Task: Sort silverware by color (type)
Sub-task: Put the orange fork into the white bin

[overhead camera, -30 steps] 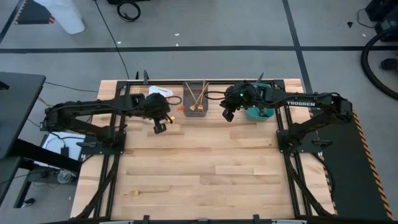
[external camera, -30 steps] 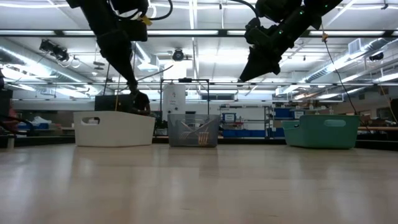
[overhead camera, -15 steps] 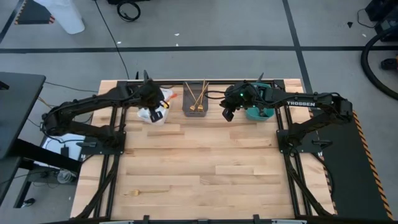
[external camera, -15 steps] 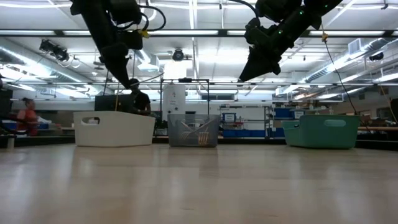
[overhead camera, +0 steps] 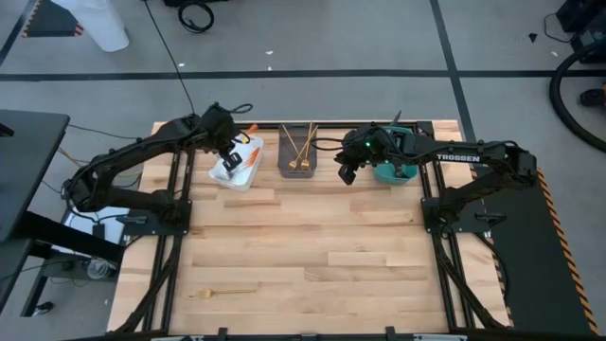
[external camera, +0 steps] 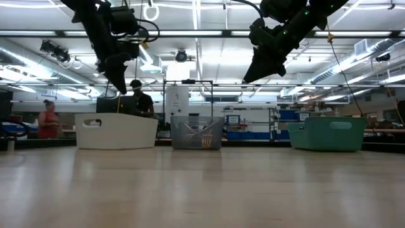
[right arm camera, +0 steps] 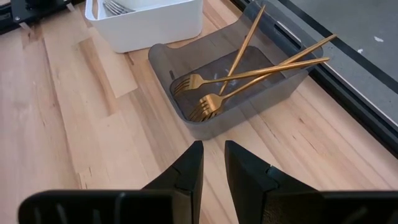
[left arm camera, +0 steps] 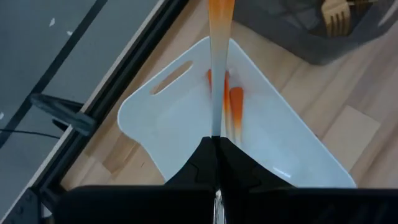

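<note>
Orange-handled utensil (left arm camera: 219, 56) pinched between pressed-together fingers (left arm camera: 198, 163) of the left gripper (left arm camera: 215, 144), hanging over the open white bin (left arm camera: 163, 118). More orange-handled pieces (left arm camera: 234, 112) lying inside that bin, on its floor. Left gripper (overhead camera: 228, 152) held above the white bin (overhead camera: 224, 174) at the far left of the wooden surface (overhead camera: 312, 246), with the left arm (overhead camera: 142, 161) reaching in from the left edge, bent at the elbow and angled toward the far side. In the low view, left gripper (external camera: 118, 79) pointing down, raised clear above the white bin (external camera: 116, 130).

Three gold forks (right arm camera: 249, 74) lying crossed in the grey bin (right arm camera: 180, 65), just beside the white bin (right arm camera: 149, 25). Seen from above, grey bin (overhead camera: 284, 169) between the white bin and the teal bin (overhead camera: 390, 176). One more gold fork (overhead camera: 223, 292) lying alone near the front left of the surface, well apart from the bins.

Right gripper (overhead camera: 347, 174) hovering between grey and teal bins, fingers (right arm camera: 188, 165) slightly parted, holding nothing. Right arm (overhead camera: 473, 161) stretched across from the right side, over the teal bin. In the low view, right gripper (external camera: 252, 75) high above the surface, tilted down toward the grey bin (external camera: 197, 132).
</note>
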Controlling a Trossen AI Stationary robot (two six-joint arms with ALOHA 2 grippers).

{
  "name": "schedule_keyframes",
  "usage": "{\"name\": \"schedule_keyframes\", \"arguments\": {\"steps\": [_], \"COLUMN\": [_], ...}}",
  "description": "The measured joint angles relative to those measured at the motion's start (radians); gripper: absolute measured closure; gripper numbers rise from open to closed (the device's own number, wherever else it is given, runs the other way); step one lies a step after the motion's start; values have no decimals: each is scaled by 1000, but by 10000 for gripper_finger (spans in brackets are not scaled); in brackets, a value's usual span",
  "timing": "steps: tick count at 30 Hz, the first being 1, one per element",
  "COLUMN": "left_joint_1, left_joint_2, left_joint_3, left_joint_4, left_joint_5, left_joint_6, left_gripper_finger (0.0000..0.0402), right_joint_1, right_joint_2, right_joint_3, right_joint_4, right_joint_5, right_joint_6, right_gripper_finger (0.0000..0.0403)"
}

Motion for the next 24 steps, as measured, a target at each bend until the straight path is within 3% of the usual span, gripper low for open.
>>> {"name": "schedule_keyframes", "arguments": {"steps": [6, 24], "left_joint_1": [43, 44], "left_joint_2": [3, 1], "left_joint_3": [-62, -299], "left_joint_4": [95, 318], "left_joint_5": [70, 74], "left_joint_6": [-61, -158], "left_gripper_finger": [393, 394], "right_joint_1": [0, 6], "right_joint_2": [0, 0], "right_joint_3": [0, 0], "right_joint_4": [0, -1], "right_joint_5": [0, 6], "right_joint_6": [16, 21], "right_gripper_finger": [326, 326]}}
